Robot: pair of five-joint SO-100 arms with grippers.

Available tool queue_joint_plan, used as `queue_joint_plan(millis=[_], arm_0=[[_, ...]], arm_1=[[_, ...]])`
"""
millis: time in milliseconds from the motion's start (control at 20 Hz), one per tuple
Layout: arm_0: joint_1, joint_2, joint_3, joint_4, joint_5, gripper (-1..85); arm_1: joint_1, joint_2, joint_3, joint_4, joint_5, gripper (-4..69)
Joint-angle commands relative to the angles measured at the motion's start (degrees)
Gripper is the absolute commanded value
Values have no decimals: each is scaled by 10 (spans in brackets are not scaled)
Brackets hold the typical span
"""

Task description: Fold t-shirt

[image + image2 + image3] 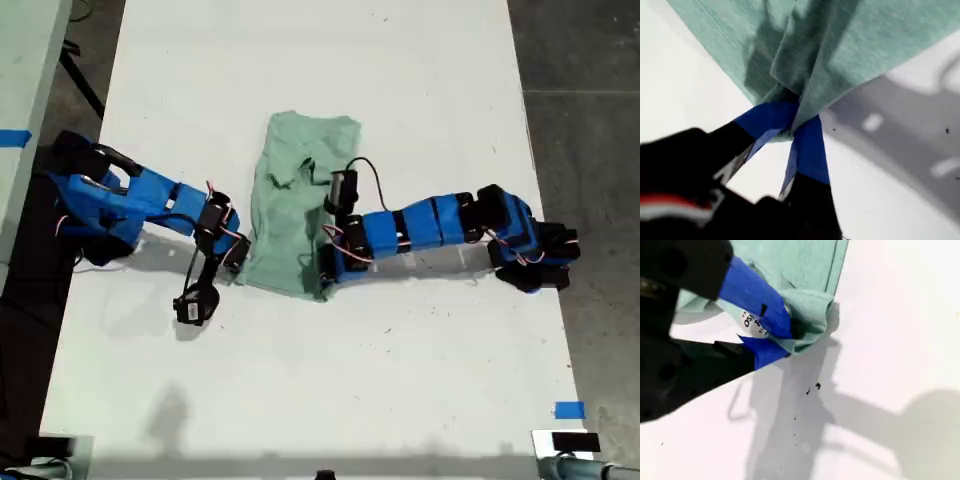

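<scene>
The mint-green t-shirt [300, 205] lies bunched in a narrow strip on the white counter [420, 80], between both arms. My first gripper [795, 122] has its fingers [810, 150] clenched on a gathered fold of cloth. My second gripper [782, 342] pinches a crumpled corner against the counter.

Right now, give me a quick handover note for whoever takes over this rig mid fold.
My first gripper is shut on a bunched fold of the t-shirt.
My second gripper is shut on a corner of it, low by the table.
The t-shirt lies as a narrow strip between the two arms, sides apparently already folded in.
Left: probably bring the held end over to halve it, then release.
</scene>
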Motion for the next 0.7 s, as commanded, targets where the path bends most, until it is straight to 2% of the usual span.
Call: queue_joint_plan(millis=[0,200,400,550,650], arm_0=[[47,22,-64,31,-42,-1],[109,-35,-190,48,-91,-1],[142,-155,-411,120,-94,-1],[98,-115,-410,161,-74,-1],[44,-68,-410,192,-29,-1]], arm_1=[[-45,78,-3,22,39,-11],[-97,112,-1,15,91,-11],[-108,131,12,5,112,-11],[-63,177,47,-4,80,-11],[-18,218,94,-43,38,-11]])
